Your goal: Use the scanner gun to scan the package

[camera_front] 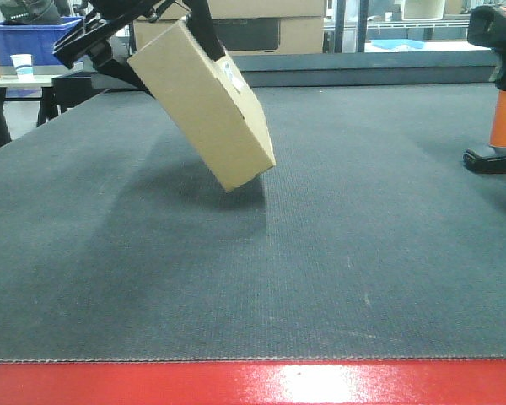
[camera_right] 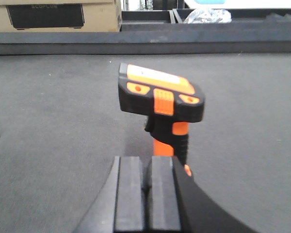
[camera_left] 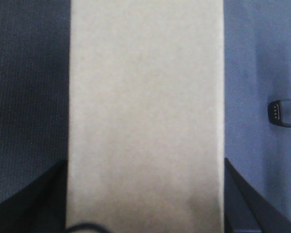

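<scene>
The left gripper (camera_front: 160,46) clamps the package (camera_front: 207,105), tilted above the mat (camera_front: 363,253) well left of the scanner gun (camera_right: 160,97), while the right gripper (camera_right: 146,194) (jaws together, empty) sits just short of the scanner gun, so grasping it looks next, which calls for opening around its handle.

A warehouse-like packing or test workshop; a wide workbench (camera_front: 363,278) covered in dark grey ribbed matting, with a red front edge (camera_front: 152,384); an orange-and-black scanner gun (camera_right: 160,102) stands on it; behind are cardboard boxes (camera_front: 302,35), a blue plastic bin (camera_front: 34,42) and a paper cup (camera_front: 22,65).
</scene>
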Controlling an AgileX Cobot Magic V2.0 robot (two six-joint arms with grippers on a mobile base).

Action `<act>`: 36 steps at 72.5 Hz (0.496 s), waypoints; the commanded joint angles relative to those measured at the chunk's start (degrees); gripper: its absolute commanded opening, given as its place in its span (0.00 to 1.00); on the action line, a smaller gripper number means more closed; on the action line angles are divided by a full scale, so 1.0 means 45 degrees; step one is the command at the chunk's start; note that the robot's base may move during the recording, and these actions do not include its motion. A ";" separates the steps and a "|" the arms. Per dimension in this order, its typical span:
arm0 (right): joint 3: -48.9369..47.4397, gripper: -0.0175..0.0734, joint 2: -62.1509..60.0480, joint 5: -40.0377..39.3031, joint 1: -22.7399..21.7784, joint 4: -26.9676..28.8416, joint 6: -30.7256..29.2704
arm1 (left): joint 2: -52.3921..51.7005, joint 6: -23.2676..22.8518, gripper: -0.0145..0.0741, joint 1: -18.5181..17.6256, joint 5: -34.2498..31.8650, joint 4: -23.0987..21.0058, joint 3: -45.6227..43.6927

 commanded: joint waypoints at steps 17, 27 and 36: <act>-0.0104 0.01 0.3935 -0.4457 -0.0782 -0.2033 0.2918 | -0.0033 -0.0076 0.04 -0.0050 -0.0022 -0.0105 -0.0043; -0.0104 0.01 0.5441 -0.6835 -0.1911 -0.4541 0.4474 | -0.0033 -0.0076 0.04 -0.0050 -0.0022 -0.0105 -0.0043; -0.0164 0.01 0.6380 -0.7478 -0.2562 -0.4766 0.4474 | -0.0033 -0.0076 0.04 -0.0050 -0.0022 -0.0086 -0.0043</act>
